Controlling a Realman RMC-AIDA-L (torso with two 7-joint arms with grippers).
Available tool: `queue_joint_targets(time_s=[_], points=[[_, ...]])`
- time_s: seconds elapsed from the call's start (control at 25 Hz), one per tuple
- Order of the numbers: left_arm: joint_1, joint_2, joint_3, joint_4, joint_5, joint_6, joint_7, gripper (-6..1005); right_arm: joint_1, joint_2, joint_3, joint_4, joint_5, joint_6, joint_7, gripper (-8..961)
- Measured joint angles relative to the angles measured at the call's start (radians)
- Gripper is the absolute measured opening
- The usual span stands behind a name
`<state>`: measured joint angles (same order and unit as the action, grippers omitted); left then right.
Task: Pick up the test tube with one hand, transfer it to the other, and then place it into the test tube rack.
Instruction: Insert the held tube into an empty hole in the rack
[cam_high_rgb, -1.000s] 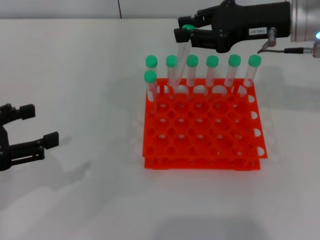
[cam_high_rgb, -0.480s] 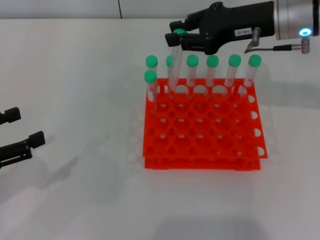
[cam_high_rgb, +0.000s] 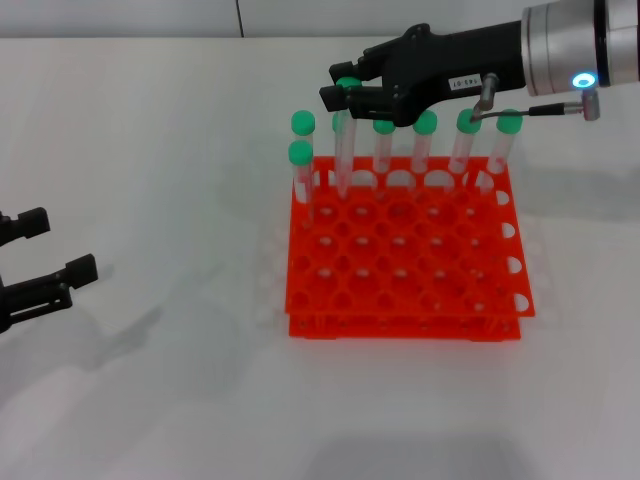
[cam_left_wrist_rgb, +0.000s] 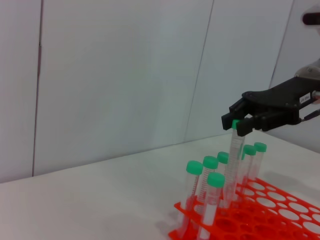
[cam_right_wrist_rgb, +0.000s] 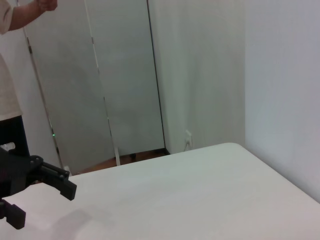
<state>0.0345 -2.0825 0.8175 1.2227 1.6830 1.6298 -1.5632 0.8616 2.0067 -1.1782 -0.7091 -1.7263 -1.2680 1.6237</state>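
While the right pincer (cam_high_rgb: 345, 92) is pinching the tube (cam_high_rgb: 343, 150) at the rack's (cam_high_rgb: 400, 300) 11 o'clock, tilting could be jamming it; the left pincer (cam_high_rgb: 45, 255) is waiting open.

The far row of the test tube rack (cam_high_rgb: 405, 250) is occupied by upright green-capped tubes (cam_high_rgb: 425, 140), with one more tube (cam_high_rgb: 300, 180) in the second row at the left corner; together these obstruct any low approach from behind and from that corner. The right gripper (cam_high_rgb: 338, 88), closed on the test tube (cam_high_rgb: 345, 150), occupies the space above the second row's second hole from the left. The rack's remaining rows are open from above, and the bare desk (cam_high_rgb: 170, 180) between the rack and the left gripper (cam_high_rgb: 55, 248) is unobstructed.
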Motion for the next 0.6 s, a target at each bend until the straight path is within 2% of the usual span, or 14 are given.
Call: queue_joint_targets(time_s=[0.6], points=[[-0.015, 0.001, 0.0, -0.022, 0.004, -0.002, 0.001, 882, -0.01, 0.006, -0.002, -0.001, -0.005, 0.027, -0.022, 298]])
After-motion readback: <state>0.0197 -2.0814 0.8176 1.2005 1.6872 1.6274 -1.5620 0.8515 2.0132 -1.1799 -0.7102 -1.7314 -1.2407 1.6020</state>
